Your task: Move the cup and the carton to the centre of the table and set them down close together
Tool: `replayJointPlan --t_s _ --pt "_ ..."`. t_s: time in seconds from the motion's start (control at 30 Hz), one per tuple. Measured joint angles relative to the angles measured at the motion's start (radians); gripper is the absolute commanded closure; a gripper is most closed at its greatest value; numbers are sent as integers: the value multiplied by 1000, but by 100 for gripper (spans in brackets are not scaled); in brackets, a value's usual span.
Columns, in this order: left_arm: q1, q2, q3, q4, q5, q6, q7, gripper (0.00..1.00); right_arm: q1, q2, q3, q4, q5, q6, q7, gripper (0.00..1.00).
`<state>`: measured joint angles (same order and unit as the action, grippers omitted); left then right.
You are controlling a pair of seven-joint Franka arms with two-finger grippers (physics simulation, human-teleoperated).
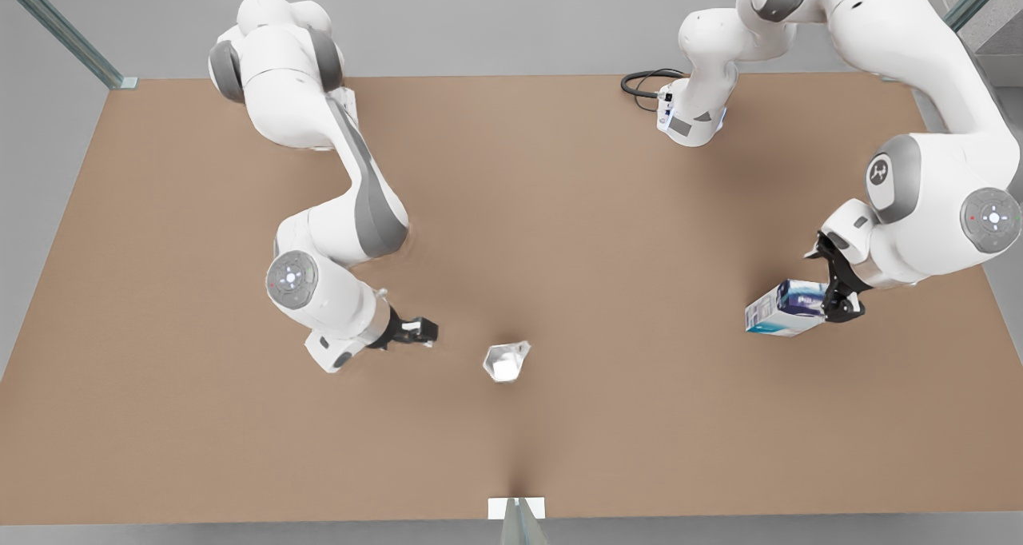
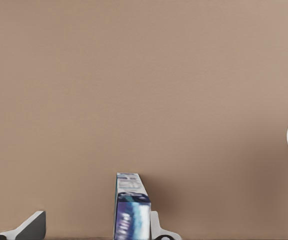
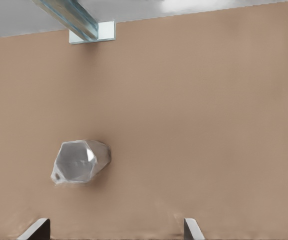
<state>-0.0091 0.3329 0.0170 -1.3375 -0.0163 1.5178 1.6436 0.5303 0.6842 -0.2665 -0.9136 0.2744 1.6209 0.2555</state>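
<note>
I see the left gripper (image 1: 841, 293) over on the front view's right side of the table (image 1: 607, 209), its fingers (image 2: 156, 227) spread wide; one sits just beside the carton's side, the other stands apart, and I cannot tell for sure that the carton is pinched. The carton (image 1: 787, 308) lies tilted at that gripper, its long body pointing toward the front view's left, well apart from the cup. The cup (image 1: 505, 360) stands near the middle of the table, toward the near edge, its white inside facing up. My right gripper (image 1: 423, 331) hangs just to the front view's left of the cup (image 3: 80, 162), not touching it, fingers (image 3: 36, 231) spread wide and holding nothing.
</note>
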Motion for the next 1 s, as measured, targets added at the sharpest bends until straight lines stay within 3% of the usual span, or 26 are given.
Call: replayJointPlan --t_s 0.07,0.13,0.17,0.2,0.27,0.6,0.87,1.0 --pt "0 -5 1 -35 6 35 1 0 -58 -93 -4 -1 -184 -157 -188 0" --pt "7 6 0 -51 13 64 1 0 -75 -212 11 -99 -351 -184 -250 0" --pt "12 -4 0 -87 16 111 1 0 -232 -337 151 -247 -381 -152 -243 0" --pt "13 -6 1 -97 19 124 2 0 -295 -423 200 -336 -430 -145 -243 0" --pt "12 -12 1 -130 23 137 2 0 -335 -487 217 -423 -434 -98 -237 0" --pt "64 -46 -2 -279 39 262 95 0 -324 -457 217 -419 -432 -90 -229 0" --pt "89 -45 -8 -292 37 270 147 0 -323 -452 217 -415 -423 -87 -229 0" --pt "114 -101 -9 -390 35 364 266 0 -320 -451 217 -416 -422 -66 -229 0"
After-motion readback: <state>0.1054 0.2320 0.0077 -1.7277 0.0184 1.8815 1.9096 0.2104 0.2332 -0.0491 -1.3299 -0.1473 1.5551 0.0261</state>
